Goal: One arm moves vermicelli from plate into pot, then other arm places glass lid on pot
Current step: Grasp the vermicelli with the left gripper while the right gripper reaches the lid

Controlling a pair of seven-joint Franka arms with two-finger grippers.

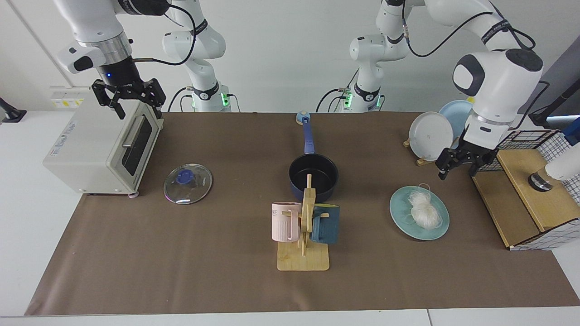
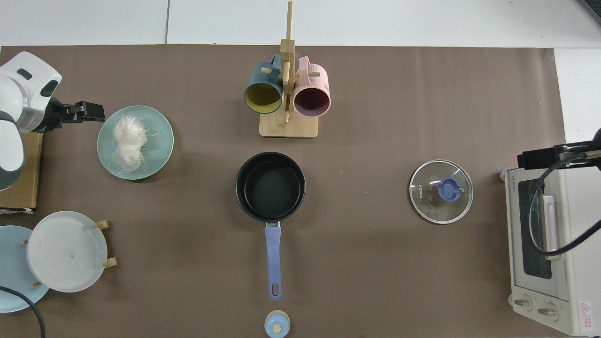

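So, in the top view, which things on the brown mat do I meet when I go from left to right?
Teal plate with the vermicelli → mug rack and pot, about level → glass lid → toaster oven.
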